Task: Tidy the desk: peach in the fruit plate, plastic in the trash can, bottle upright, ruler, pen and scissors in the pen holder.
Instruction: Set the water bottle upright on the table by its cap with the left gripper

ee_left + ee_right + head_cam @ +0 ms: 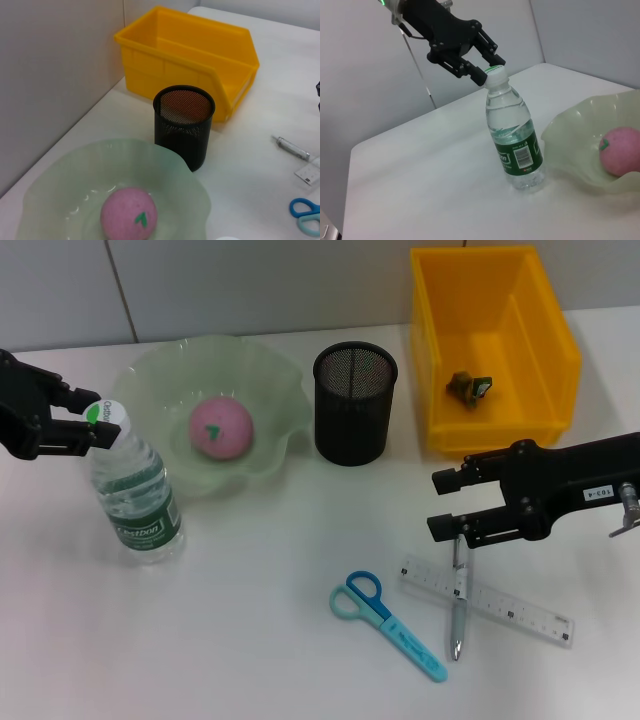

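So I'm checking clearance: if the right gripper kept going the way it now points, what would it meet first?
Probably nothing on the desk. The right gripper points toward the robot's left, above the pen, with bare table ahead; height is unclear.

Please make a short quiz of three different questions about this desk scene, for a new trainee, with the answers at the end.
1. True or false: the peach lies in the fruit plate.
2. What does the left gripper touch? A) scissors B) the bottle's cap C) pen holder
3. Fill in: the pen lies across the ______.

Key
1. True.
2. B. The bottle stands upright, with the left gripper at its cap.
3. Ruler. The right gripper hovers well above them; the scissors lie beside, and the pen holder is empty.
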Action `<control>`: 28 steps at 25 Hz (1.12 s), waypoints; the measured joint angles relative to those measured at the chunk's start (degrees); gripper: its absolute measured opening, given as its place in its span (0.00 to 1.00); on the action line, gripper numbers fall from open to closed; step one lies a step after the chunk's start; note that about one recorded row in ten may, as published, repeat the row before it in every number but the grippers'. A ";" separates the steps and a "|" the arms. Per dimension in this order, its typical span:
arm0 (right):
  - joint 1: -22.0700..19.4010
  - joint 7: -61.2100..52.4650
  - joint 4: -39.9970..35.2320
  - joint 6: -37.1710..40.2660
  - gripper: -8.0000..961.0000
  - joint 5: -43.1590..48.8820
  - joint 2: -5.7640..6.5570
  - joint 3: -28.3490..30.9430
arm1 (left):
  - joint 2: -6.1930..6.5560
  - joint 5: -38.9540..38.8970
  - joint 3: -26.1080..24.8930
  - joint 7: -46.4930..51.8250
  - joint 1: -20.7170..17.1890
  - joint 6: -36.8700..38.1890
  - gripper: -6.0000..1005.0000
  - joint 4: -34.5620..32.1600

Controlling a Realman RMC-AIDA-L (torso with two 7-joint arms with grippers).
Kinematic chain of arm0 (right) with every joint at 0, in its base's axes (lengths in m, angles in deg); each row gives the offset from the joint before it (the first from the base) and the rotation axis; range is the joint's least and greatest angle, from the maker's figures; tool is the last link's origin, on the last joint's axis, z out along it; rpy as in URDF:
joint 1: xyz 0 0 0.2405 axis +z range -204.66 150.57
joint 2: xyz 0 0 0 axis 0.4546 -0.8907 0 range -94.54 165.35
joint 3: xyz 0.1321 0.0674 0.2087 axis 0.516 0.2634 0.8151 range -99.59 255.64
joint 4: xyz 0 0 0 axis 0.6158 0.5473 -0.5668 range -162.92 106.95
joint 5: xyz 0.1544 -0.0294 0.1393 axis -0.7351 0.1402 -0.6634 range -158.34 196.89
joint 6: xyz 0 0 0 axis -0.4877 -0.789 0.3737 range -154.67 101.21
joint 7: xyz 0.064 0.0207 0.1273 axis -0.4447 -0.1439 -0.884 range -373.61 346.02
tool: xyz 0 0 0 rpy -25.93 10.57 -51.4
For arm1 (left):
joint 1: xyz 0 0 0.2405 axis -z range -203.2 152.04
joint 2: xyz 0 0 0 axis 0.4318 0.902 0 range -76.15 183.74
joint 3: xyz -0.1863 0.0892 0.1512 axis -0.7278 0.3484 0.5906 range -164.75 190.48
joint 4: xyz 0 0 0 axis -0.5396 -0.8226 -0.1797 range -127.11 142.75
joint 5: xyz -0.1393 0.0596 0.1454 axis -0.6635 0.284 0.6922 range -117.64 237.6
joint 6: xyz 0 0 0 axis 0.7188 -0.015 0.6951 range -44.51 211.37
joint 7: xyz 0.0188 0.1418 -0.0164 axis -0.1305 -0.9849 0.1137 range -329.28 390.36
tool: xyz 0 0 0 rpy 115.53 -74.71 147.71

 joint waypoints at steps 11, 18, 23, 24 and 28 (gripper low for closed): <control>0.04 0.00 0.00 0.00 0.72 0.00 0.00 0.00 | 0.36 0.19 -0.21 0.11 -0.84 -0.27 0.42 -0.91; 0.04 0.00 0.00 0.00 0.72 0.00 0.00 -0.01 | 0.24 0.16 -0.23 -0.10 -1.26 -0.81 0.41 -0.93; -0.02 0.00 0.00 0.00 0.72 0.00 0.00 0.00 | 0.22 0.17 -0.18 -0.22 -1.31 -0.82 0.40 -0.96; -0.03 0.00 0.00 0.00 0.72 0.00 0.00 0.00 | 0.22 0.18 -0.17 -0.28 -1.34 -0.82 0.39 -1.02; 0.04 0.00 0.00 0.00 0.72 0.00 0.00 -0.01 | 0.24 0.21 -0.20 -0.37 -1.40 -0.76 0.38 -1.12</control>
